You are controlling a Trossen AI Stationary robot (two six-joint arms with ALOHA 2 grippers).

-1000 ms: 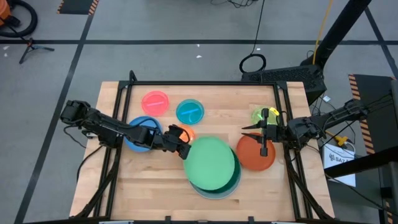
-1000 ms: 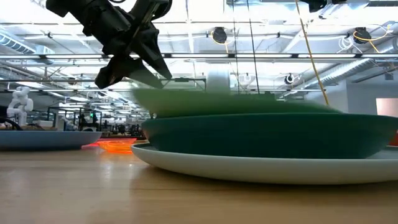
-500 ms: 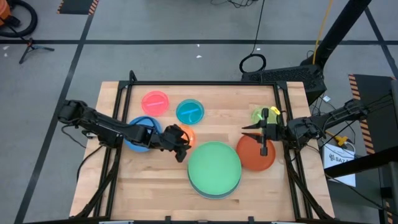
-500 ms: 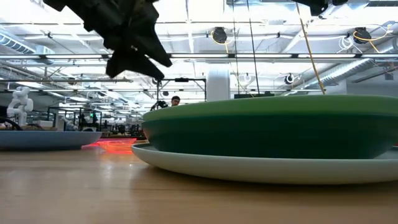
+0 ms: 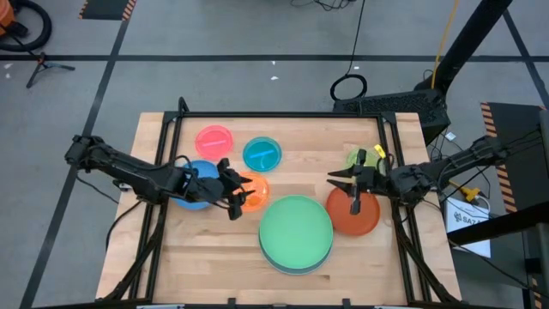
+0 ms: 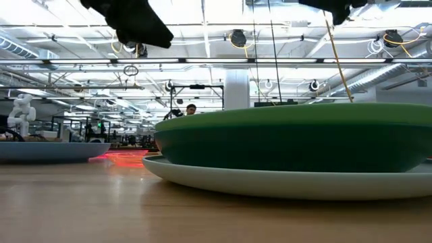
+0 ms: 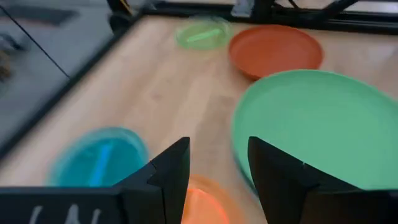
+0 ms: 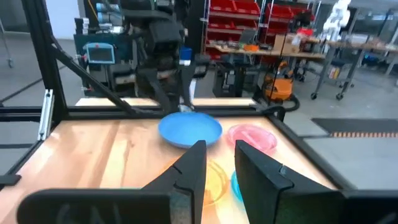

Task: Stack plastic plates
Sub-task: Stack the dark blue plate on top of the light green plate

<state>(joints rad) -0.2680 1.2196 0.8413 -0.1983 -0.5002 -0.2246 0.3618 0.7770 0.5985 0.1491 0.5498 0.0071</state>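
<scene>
A stack sits near the table's front middle: the light green plate (image 5: 296, 227) on the dark green plate (image 6: 290, 145) on the light blue plate (image 6: 283, 183). My left gripper (image 5: 232, 195) hovers open over the small orange plate (image 5: 256, 197), left of the stack. My right gripper (image 5: 343, 190) hovers slightly open above the red-orange plate (image 5: 352, 216), right of the stack. The medium blue plate (image 5: 193, 184) lies partly under my left arm. The small pink plate (image 5: 214, 140), cyan plate (image 5: 262, 154) and lime plate (image 5: 356, 159) lie flat near the far edge.
A black frame runs along the table's left, far and right edges (image 5: 283, 116). Bare wood shows at the near left corner (image 5: 197, 257) and between the cyan and lime plates (image 5: 309, 163). A person shows far off in the room (image 6: 191, 109).
The light green plate, first offset toward the left and in motion, has settled centred on the dark green plate. My left gripper has drawn back from it toward the table's left and risen, now over the orange plate. My right gripper has shifted slightly toward the left.
</scene>
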